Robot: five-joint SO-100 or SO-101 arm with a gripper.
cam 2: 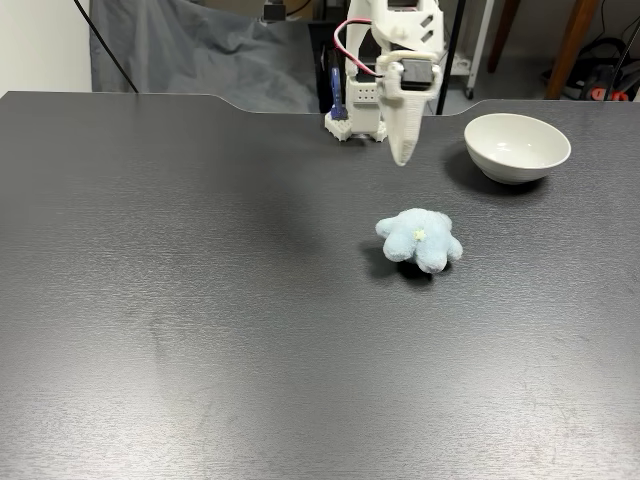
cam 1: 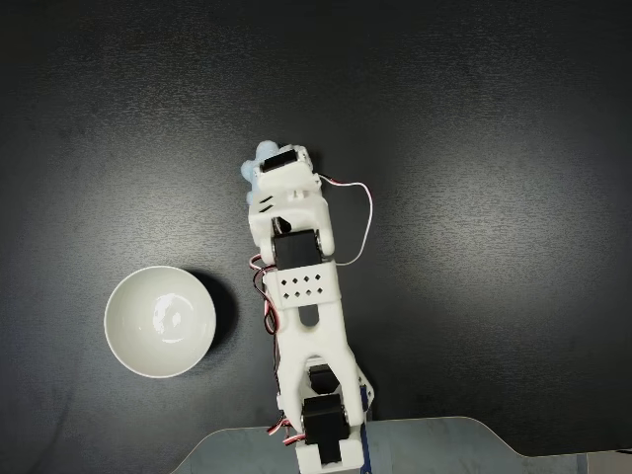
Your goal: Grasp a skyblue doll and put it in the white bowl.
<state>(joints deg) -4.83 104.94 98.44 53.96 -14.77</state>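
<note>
The skyblue doll (cam 2: pixel 420 240), a small fluffy plush with rounded lobes, lies on the dark table near the middle. In the view from above, a bit of the doll (cam 1: pixel 259 161) peeks out from under the white wrist (cam 1: pixel 286 197). My gripper (cam 2: pixel 402 155) hangs in the air above and behind the doll, pointing down, well clear of it. Its fingers look shut with nothing between them. The white bowl (cam 2: pixel 517 147) stands empty to the right of the arm's base in the front view. From above, the bowl (cam 1: pixel 160 321) is left of the arm.
The arm's base (cam 2: pixel 355 115) is mounted at the table's far edge. A grey cloth (cam 2: pixel 200 50) hangs behind the table. The dark tabletop (cam 2: pixel 200 300) stretches wide around the doll.
</note>
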